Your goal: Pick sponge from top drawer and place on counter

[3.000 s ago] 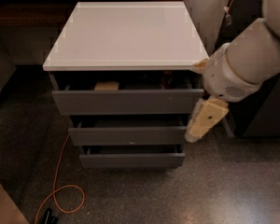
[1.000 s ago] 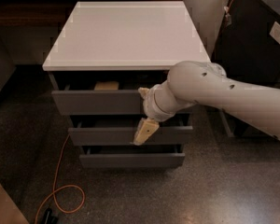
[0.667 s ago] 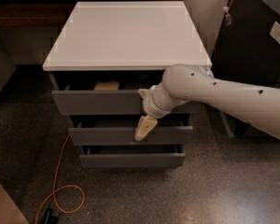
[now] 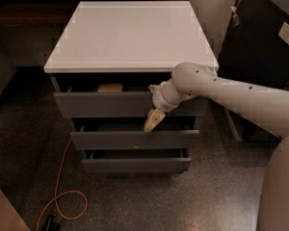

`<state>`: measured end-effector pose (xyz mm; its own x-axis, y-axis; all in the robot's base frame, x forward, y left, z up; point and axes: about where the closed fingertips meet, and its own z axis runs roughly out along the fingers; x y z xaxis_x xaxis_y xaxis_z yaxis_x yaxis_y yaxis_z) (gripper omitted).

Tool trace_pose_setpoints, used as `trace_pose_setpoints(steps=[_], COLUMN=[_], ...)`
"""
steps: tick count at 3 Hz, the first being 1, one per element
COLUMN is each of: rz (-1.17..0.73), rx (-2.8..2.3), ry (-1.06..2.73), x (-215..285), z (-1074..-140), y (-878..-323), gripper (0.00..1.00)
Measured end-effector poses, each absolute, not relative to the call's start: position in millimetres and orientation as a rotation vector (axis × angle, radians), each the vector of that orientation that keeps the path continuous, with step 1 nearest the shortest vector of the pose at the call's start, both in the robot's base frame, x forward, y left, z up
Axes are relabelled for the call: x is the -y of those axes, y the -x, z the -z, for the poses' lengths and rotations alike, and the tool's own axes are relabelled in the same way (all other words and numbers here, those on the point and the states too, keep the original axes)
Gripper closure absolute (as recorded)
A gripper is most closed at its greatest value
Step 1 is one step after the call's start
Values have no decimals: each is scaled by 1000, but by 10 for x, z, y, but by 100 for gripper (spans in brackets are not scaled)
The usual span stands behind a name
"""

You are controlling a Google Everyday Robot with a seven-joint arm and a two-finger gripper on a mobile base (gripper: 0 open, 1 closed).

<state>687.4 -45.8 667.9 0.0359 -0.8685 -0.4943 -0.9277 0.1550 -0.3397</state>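
The sponge (image 4: 110,87) is a pale yellow block lying inside the top drawer (image 4: 101,104), left of centre, just behind the drawer's front. The drawer is pulled out a little under the white counter (image 4: 130,32), which has nothing on it. My gripper (image 4: 153,120) hangs in front of the drawer fronts, right of centre, pointing down and to the left. It sits at the lower edge of the top drawer's front, to the right of and below the sponge, and holds nothing. My arm (image 4: 221,93) reaches in from the right.
Two shallower drawers, the middle (image 4: 135,139) and the bottom (image 4: 135,165), stand slightly pulled out below. An orange cable (image 4: 62,196) loops on the speckled floor at the lower left. A black cabinet (image 4: 265,37) stands close on the right.
My arm swung from the right side to the front of the drawers. Over the last second the gripper moved a little toward the top drawer's front. The sponge has not moved.
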Motion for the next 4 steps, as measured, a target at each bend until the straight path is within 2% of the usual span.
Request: trace_pose_setpoints(steps=[1,2,3,4], rz=[-117,-100,-94,-98], rx=[-1816,-1812,-1817,-1830], ry=[1671,1660,1677,1700], x=[524,520,448,365], z=[-6743,-6797,-6794,-6764], y=[-7066,-7240,-7373,-7442], gripper=[0,9,22,46])
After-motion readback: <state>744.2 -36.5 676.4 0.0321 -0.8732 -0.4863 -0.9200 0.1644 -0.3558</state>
